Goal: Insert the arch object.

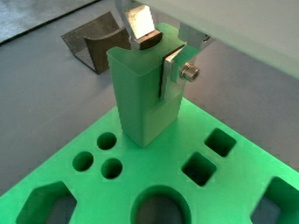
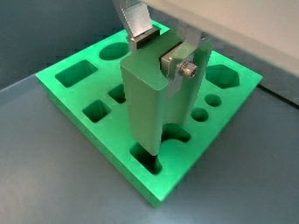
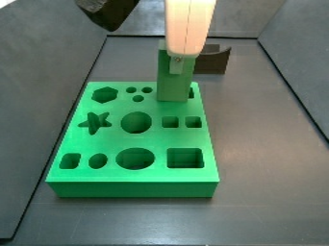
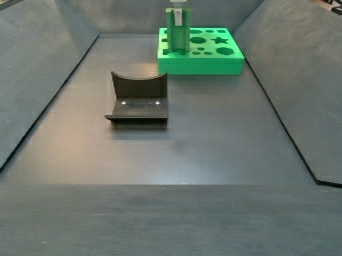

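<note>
Green bar gripped by tool over board.

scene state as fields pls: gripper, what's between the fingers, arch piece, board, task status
gripper: gripper above the board, fingers on either side of the bar's top, apparently clamped on it
between fingers: upright green bar, lower end just above a board hole
arch object: the green bar, above the board, held
board: green board with shaped holes, flat on the floor
task status: arch not yet inserted
</note>
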You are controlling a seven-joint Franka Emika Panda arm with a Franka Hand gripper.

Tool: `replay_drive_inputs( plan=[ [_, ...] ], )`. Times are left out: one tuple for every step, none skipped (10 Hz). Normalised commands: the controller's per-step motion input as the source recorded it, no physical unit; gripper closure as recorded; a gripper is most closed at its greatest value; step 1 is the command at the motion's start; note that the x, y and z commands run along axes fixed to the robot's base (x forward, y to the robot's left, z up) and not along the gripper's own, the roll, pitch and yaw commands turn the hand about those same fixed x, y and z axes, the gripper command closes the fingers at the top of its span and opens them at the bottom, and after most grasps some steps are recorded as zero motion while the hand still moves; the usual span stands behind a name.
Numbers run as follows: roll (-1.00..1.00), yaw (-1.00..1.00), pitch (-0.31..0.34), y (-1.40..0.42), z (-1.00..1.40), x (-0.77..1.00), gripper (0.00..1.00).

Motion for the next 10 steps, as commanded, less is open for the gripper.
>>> replay_drive_inputs(
  plan=[
    [0.00, 0.20, -0.063, 0.19, -0.31, 0.19, 1.00],
    [-0.06, 0.11, -0.066, 0.06, -0.41, 0.39, 1.00],
    [-0.08, 0.00, -0.061, 0.00, -0.40, 0.35, 1.00],
    [-0.09, -0.02, -0.063, 0.00, -0.44, 0.15, 1.00],
    [-0.12, -0.11, -0.104, 0.00, -0.57, 0.00, 1.00],
    [-0.05, -0.08, -0.146, 0.00, -0.71, -0.05, 1.00],
    [0.00, -0.05, -0.111, 0.00, -0.61, -0.11, 1.00],
    [-0.11, -0.07, -0.066, 0.00, -0.13, 0.00, 1.00],
    [-0.04, 0.00, 0.000, 0.02, 0.00, 0.00, 1.00],
    [0.00, 0.00, 0.000, 0.00, 0.00, 0.00, 1.00]
  ],
)
